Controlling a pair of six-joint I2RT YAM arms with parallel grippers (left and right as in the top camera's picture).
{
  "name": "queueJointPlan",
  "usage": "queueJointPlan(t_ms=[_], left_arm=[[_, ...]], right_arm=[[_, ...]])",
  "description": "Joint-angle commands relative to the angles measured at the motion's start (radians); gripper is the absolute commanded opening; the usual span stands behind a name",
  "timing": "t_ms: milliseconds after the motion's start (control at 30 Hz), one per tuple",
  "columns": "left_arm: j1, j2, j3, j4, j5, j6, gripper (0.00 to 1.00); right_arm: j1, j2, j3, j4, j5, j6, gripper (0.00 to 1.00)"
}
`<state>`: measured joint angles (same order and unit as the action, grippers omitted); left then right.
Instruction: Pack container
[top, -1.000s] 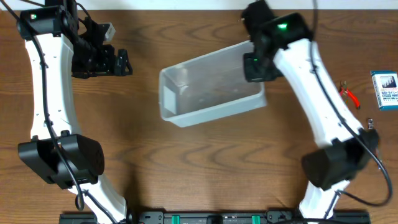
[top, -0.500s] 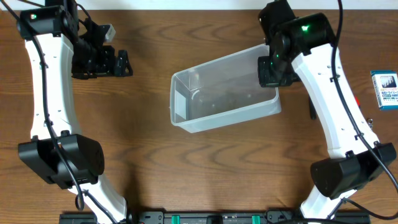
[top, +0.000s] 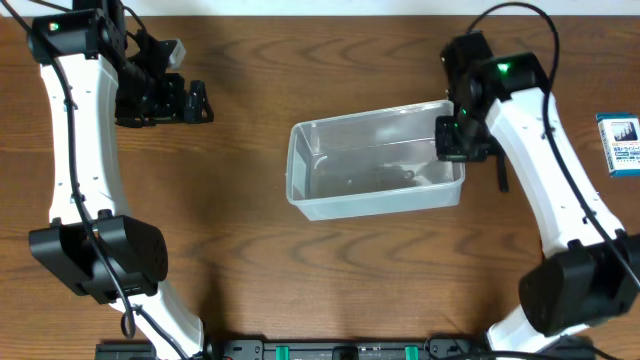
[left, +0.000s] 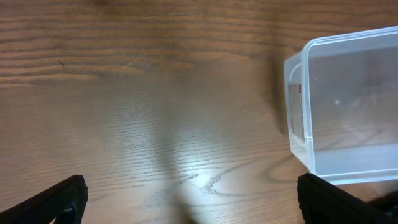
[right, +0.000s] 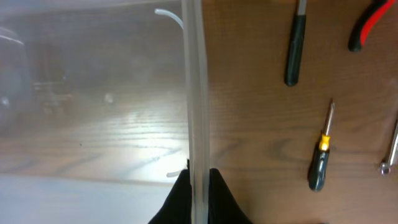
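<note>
Pinching the thin end wall of the container (right: 194, 93), the right gripper (right: 199, 179) has its fingers closed down to a sliver, one inside the plastic and one outside. The bin is clear, rectangular and round-cornered, and it looks empty. I judge it light and somewhat springy, so a one-sided hold like this may let it tilt or twist. The wall is smooth and likely slippery; the rim along its top is probably the stiffest part and the better place to take hold.

Just past that wall, on the bare wood, lie a screwdriver (right: 319, 163), a black-handled tool (right: 295, 50) and red-handled pliers (right: 373, 25), all apart from the bin.

Seen from above, the container sits right of the table's middle, its long side running left to right. The table (top: 300, 270) is dark, grained wood, flat and faintly glossy — the bin should slide on it easily. A blue-and-white card pack (top: 620, 145) lies at the right edge. Far off at the left rear, the left gripper (top: 195, 100) hangs with its fingers spread wide, holding nothing.
</note>
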<state>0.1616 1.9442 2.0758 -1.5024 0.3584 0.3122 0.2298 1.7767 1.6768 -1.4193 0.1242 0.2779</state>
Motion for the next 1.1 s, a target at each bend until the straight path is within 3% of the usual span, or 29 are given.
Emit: queueJointPlan(t_ms=[0,500,1067], left_arm=[[0.0,0.006,0.003,-0.004,-0.012,0.008,0.98],[0.0,0.006,0.003,-0.004,-0.012,0.005,0.98],[0.0,0.006,0.003,-0.005,-0.012,0.005,0.98]], right_arm=[[-0.014,-0.047,-0.063,0.044,-0.011,-0.078,0.01],[-0.026,-0.047,-0.254,0.15,0.004,-0.077,0.01],[-0.111,-0.047,-0.274,0.179,0.011,-0.077,0.01]])
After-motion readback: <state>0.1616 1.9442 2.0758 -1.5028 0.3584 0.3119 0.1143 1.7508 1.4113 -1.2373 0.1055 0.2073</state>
